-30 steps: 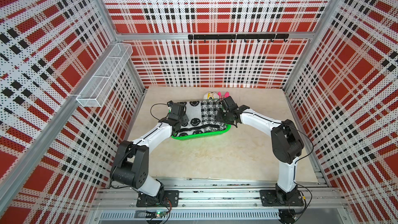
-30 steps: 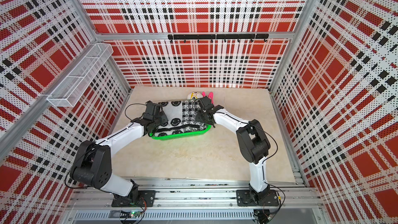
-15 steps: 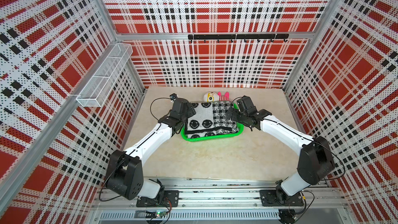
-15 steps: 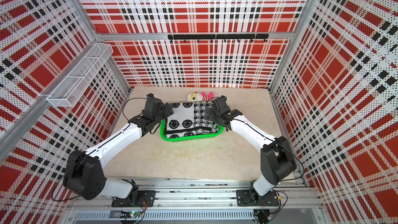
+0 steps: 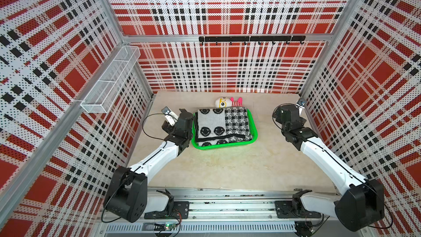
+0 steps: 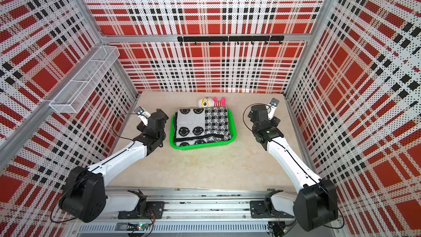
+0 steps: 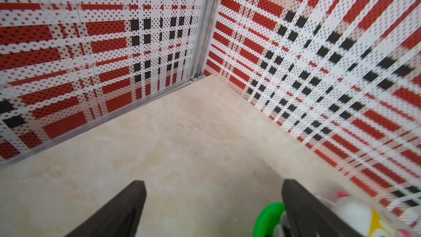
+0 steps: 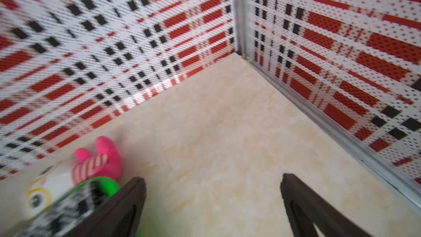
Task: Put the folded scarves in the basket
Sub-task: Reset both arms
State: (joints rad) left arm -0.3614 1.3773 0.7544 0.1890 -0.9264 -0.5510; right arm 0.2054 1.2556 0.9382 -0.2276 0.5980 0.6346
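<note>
The folded scarf [image 5: 222, 125] [image 6: 200, 124], black and white with smiley faces and checks, lies inside the green basket [image 5: 218, 146] [image 6: 200, 146] in both top views. My left gripper [image 5: 184, 113] [image 7: 211, 182] hovers just left of the basket, open and empty, with the basket's corner [image 7: 268, 217] beside one finger. My right gripper [image 5: 283, 110] [image 8: 213, 177] stands well to the right of the basket, near the right wall, open over bare table. A blurred edge of the scarf [image 8: 68, 206] and the basket rim [image 8: 107, 184] show in the right wrist view.
A white and pink plush toy [image 5: 227, 103] [image 8: 100, 160] lies just behind the basket. A white wire rack [image 5: 111, 80] hangs on the left wall and a black hook rail [image 5: 250, 39] on the back wall. Plaid walls enclose the table on three sides.
Both grippers have opened and let go of the scarf, which now rests in the basket. Both arms have drawn back outward, the right one much farther to the right.
</note>
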